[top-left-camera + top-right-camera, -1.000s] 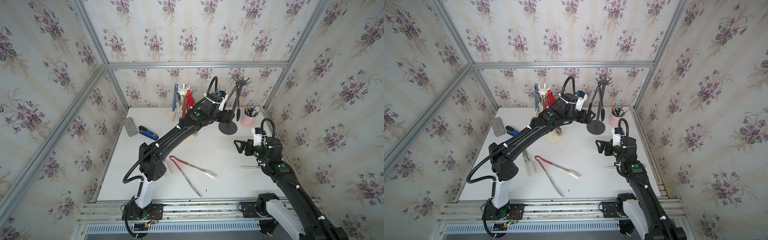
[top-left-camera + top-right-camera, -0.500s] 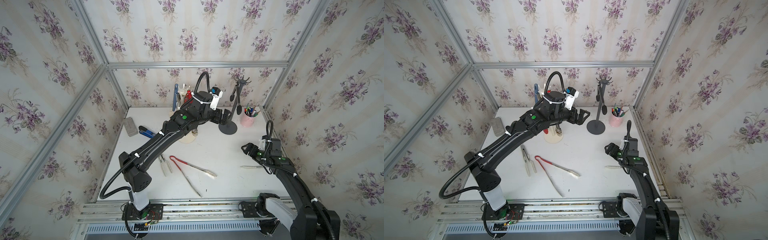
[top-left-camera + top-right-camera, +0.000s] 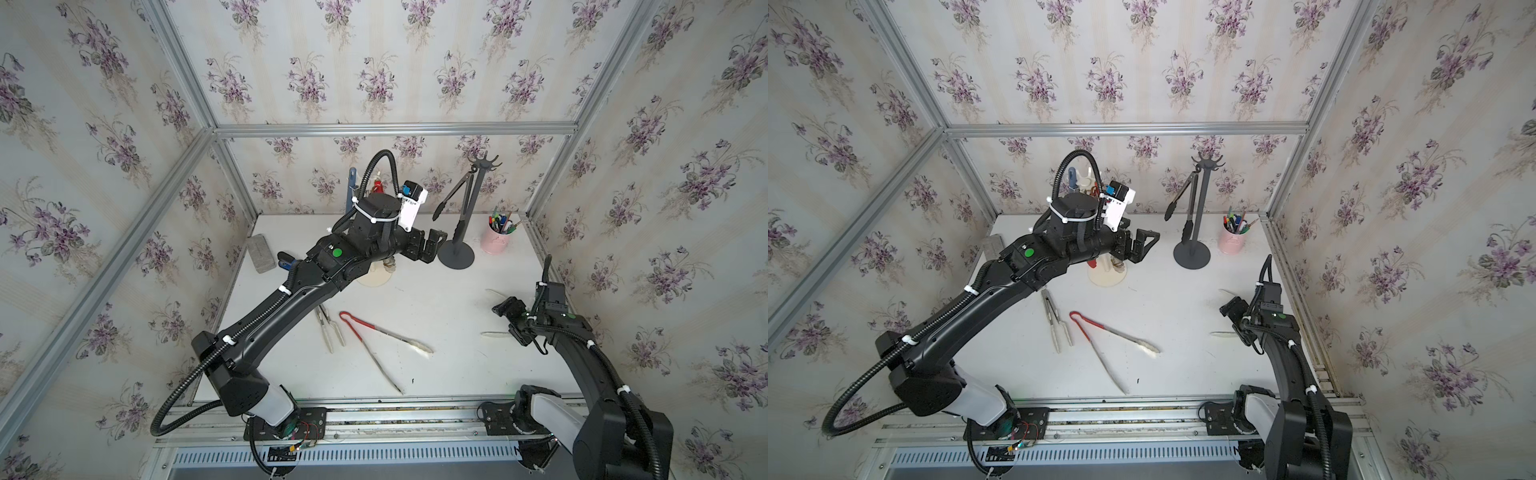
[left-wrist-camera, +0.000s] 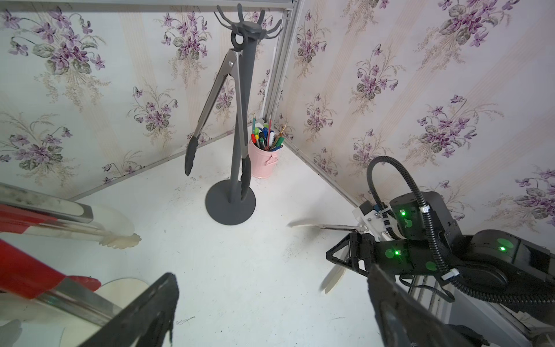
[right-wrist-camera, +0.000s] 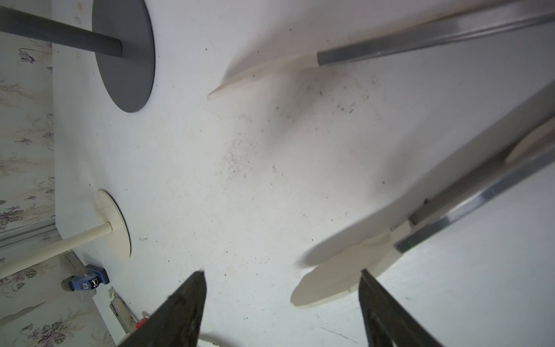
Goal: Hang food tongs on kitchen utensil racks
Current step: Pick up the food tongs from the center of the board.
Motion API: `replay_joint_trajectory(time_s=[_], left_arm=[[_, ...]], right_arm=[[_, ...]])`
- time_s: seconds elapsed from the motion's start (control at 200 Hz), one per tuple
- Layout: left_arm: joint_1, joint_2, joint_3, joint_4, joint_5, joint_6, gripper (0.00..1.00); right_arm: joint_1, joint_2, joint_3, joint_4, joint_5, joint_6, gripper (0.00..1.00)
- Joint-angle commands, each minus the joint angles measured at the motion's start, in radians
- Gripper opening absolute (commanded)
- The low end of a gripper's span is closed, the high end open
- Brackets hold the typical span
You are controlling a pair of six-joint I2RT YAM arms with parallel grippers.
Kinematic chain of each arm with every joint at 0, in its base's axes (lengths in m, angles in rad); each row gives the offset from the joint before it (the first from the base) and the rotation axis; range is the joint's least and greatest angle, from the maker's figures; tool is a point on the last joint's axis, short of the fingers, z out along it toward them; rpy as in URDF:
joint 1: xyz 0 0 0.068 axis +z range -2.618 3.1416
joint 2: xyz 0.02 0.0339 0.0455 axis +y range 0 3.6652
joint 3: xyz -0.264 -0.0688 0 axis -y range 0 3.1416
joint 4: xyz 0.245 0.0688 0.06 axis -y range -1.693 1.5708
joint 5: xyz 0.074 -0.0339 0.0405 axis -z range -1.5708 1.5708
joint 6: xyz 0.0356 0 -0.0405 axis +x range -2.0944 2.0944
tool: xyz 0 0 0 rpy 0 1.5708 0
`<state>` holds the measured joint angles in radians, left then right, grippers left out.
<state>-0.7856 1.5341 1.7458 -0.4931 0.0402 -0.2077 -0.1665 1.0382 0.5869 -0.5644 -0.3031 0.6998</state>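
Here, the left gripper [image 3: 434, 246] hangs spread and empty by the grey rack [image 3: 456, 259], upper ctr in both top views, where black-tipped tongs [image 3: 451, 195] already hang. At right, the right gripper [image 5: 282, 272], jaws apart w/ nothing clamped, sits low over white-tipped tongs [image 5: 336, 276] on the table [image 3: 436, 299]: pick-up step, and next likely needs a pinch, then a lift to a free hook.

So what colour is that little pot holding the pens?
The pen pot is pale pink, clearest in the left wrist view.
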Motion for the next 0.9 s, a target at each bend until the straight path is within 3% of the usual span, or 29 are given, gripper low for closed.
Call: replay_joint_trajectory(time_s=[0.0, 0.535, 0.894], left_arm=[[0.002, -0.025, -0.031, 0.019, -0.029, 0.023, 0.99], [0.006, -0.182, -0.168, 0.020, -0.084, 0.051, 0.99], [0.015, -0.225, -0.214, 0.019, -0.105, 0.049, 0.99]], right_arm=[[-0.012, -0.005, -0.008, -0.047, 0.000, 0.022, 0.79], [-0.051, 0.084, -0.089, 0.059, 0.003, 0.024, 0.71], [-0.059, 0.131, -0.104, 0.114, 0.035, 0.023, 0.51]])
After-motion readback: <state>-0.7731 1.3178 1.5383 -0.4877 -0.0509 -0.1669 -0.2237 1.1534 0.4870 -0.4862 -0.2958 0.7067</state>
